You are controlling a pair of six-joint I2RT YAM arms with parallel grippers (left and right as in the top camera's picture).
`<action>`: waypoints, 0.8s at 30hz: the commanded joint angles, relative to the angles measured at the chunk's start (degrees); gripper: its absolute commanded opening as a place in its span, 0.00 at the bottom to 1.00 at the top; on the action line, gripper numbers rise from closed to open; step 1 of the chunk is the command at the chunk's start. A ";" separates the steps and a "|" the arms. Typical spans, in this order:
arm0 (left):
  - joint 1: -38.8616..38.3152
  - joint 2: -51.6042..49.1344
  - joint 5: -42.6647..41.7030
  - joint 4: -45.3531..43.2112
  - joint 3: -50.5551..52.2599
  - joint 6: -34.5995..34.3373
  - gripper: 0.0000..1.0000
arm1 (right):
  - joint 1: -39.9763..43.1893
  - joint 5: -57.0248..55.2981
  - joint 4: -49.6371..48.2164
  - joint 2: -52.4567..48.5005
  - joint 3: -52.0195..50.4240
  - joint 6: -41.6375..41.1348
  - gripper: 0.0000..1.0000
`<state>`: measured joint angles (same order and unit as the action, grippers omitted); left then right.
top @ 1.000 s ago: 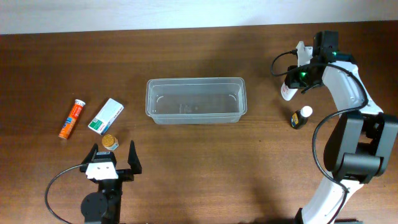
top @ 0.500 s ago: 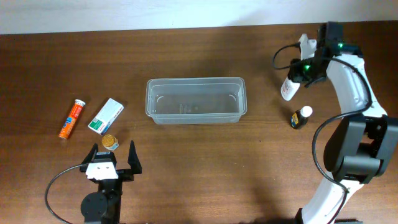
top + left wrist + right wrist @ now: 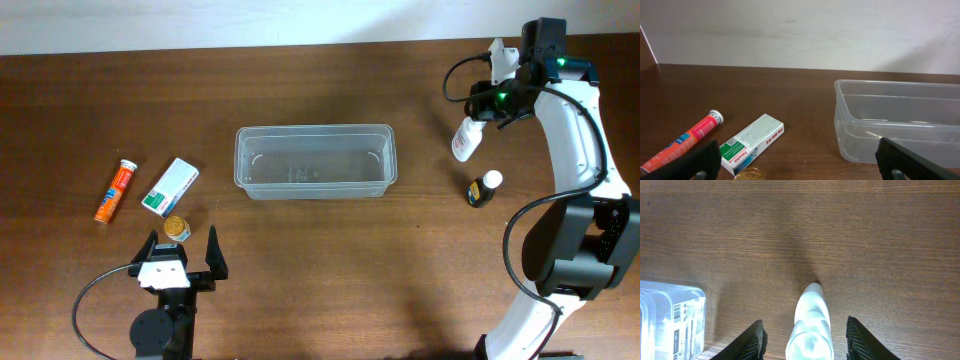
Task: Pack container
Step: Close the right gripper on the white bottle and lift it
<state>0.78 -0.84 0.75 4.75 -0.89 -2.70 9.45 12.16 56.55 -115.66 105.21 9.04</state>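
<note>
Evidently the right gripper [image 3: 805,326] is reopened and drawn back, and the white bottle [image 3: 464,140] is left ungripped between parted jaws. The left gripper [image 3: 797,152] is held wide apart. The container [image 3: 316,129] is found mid-table, empty; packing is judged unstarted.

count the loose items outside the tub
5: an orange tube, a green-and-white box and a gold-lidded jar left of the tub; a white bottle and a small dark bottle to its right. None seems hidden.
</note>
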 commanded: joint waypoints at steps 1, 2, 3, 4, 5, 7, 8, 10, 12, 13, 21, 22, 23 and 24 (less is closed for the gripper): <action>0.24 0.22 0.52 -0.02 0.35 -0.52 0.99 | 0.26 0.74 0.28 -0.92 0.74 0.22 0.46; 0.24 0.22 0.55 -0.02 0.35 -0.52 0.99 | 0.26 0.76 0.37 -1.38 0.70 0.22 0.46; 0.24 0.22 0.55 -0.02 0.35 -0.50 0.99 | 0.20 0.79 0.66 -2.60 0.70 0.22 0.46; 0.24 0.22 0.55 -0.02 0.35 -0.52 0.99 | 0.15 0.79 0.74 -3.10 0.70 0.20 0.46; 0.24 0.22 0.55 -0.02 0.35 -0.52 0.99 | 0.11 0.76 0.92 -3.78 0.70 0.22 0.46; 0.24 0.22 0.55 -0.02 0.35 -0.52 0.99 | -0.13 0.81 1.14 -5.05 0.70 0.28 0.46; 0.24 0.22 0.55 -0.02 0.35 -0.52 0.99 | -0.17 0.79 1.16 -5.70 0.70 0.42 0.46; 0.24 0.22 0.55 -0.02 0.35 -0.52 0.99 | -0.33 0.79 1.18 -6.67 0.70 0.39 0.46; 0.24 0.22 0.55 -0.02 0.35 -0.52 0.99 | -0.46 0.79 1.33 -7.41 0.70 0.39 0.45; 0.24 0.22 0.55 -0.02 0.35 -0.52 0.99 | -0.48 0.76 1.36 -7.58 0.70 0.42 0.45; 0.24 0.22 0.55 -0.02 0.35 -0.52 1.00 | -0.50 0.74 1.38 -7.89 0.70 0.42 0.23; 0.24 0.22 0.55 -0.02 0.35 -0.52 0.99 | -0.50 0.74 1.44 -7.89 0.70 0.42 0.21; 0.24 0.22 0.55 -0.02 0.35 -0.52 0.99 | -0.50 0.76 1.53 -7.89 0.70 0.39 0.21; 0.24 0.22 0.55 -0.02 0.35 -0.52 0.99 | -0.50 0.74 1.60 -7.89 0.70 0.39 0.20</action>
<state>0.80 -0.84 0.75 4.73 -0.89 -2.70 9.32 12.27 57.84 -123.07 105.25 9.23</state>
